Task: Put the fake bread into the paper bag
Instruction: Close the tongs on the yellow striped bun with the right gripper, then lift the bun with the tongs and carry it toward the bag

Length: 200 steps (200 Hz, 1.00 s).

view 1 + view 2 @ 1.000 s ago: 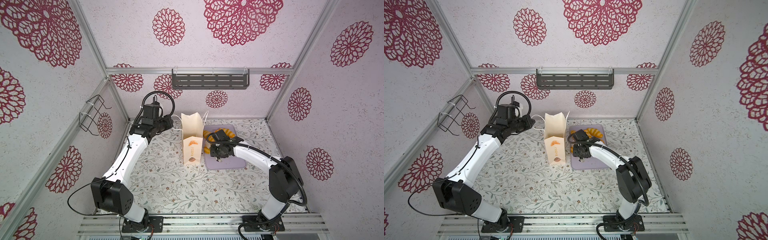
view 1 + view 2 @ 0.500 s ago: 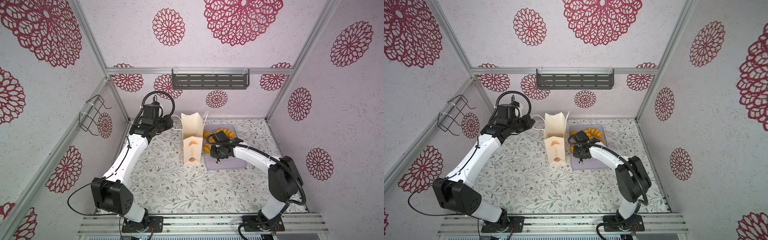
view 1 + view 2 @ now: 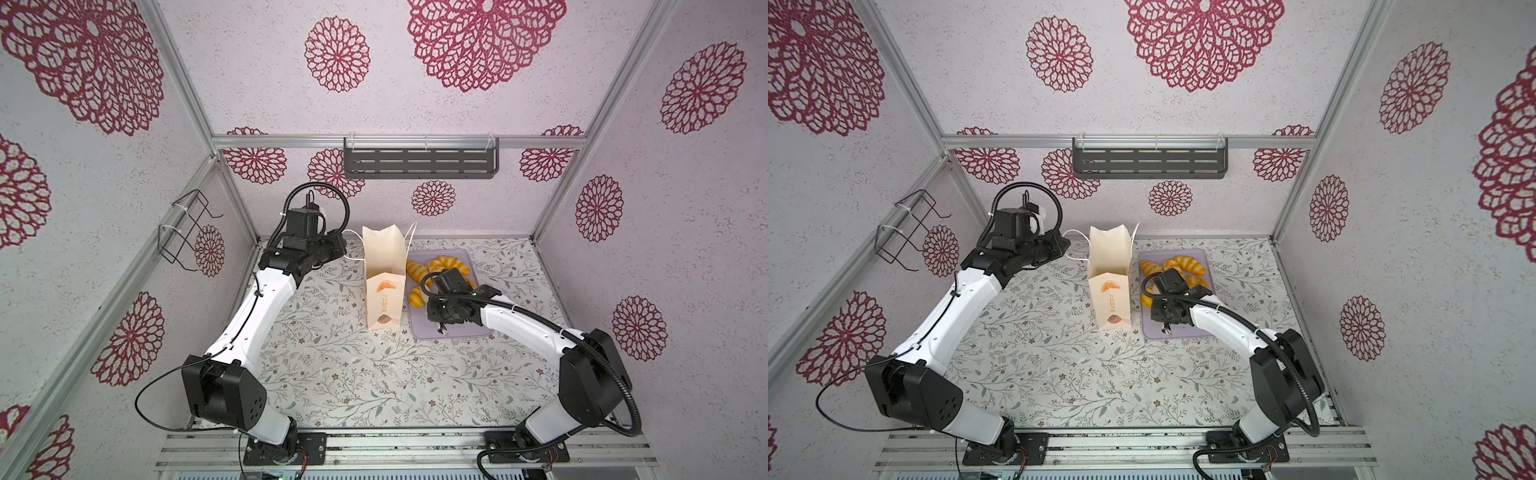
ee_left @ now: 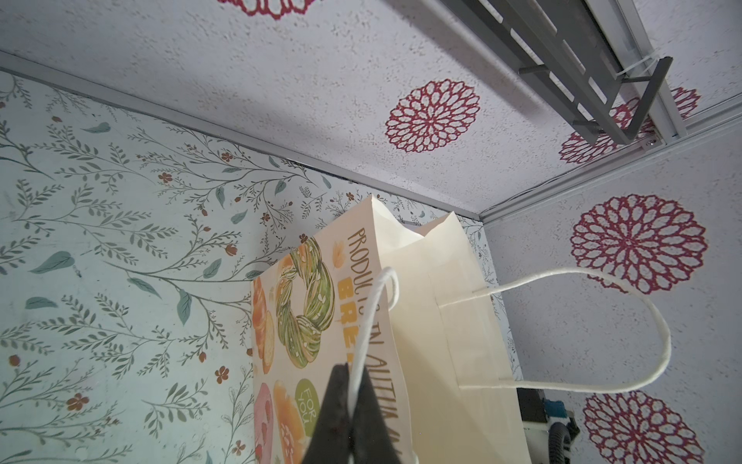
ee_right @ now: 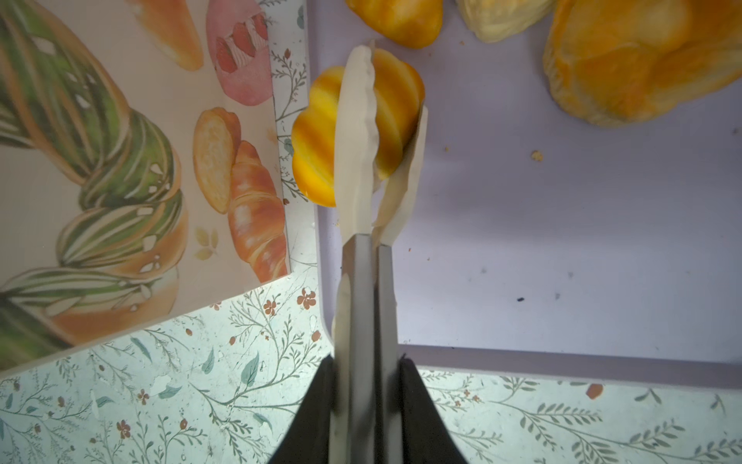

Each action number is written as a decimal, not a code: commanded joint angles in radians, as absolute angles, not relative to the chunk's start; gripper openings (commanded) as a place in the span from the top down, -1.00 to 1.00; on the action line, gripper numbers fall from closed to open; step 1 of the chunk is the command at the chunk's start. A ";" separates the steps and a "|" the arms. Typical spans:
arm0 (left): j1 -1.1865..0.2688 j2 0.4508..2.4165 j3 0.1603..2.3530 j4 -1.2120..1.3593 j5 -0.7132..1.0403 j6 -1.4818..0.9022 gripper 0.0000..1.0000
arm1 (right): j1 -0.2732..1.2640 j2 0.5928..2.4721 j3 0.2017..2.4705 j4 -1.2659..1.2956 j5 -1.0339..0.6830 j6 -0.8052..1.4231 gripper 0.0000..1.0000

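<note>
Closing over the last second, the right pincer [image 5: 367, 405] now squeezes the grey arms of a pair of tongs [image 5: 363, 257] between its black jaws. The tongs' cream scalloped tips press on either side of a striped golden roll [image 5: 317, 132], one piece of the fake bread. The roll sits at the edge of the lilac tray [image 5: 562, 261], overhanging it slightly, just beside the foot of the paper bag [image 5: 120, 160]; whether it has left the tray's surface cannot be told. In both top views the right wrist has drawn from the back of the tray toward its near edge since a second ago. The other bread [image 3: 451, 262] lies further back on the tray. The bag stands upright on the flowered desk [image 3: 332, 374] with its mouth open, exactly where it stood before. The left pincer [image 4: 353, 405] has not moved: its jaws are fully closed on one white cord handle [image 4: 373, 313], steadying the bag. The grasp looks freshly made, so lifting the roll over the bag's mouth is probably next. Whether any bread is already inside cannot be seen.
</note>
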<state>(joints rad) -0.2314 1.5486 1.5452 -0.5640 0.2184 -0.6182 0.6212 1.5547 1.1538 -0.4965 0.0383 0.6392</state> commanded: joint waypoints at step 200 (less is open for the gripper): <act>-0.234 1.509 1.546 -0.561 0.208 -0.606 1.00 | 0.621 1.247 1.024 -0.349 0.051 0.672 1.00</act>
<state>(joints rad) -0.2314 1.5425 1.5452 -0.5644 0.2115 -0.6178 0.6224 1.2961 1.0073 -0.4152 0.0257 0.6567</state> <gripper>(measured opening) 0.047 0.255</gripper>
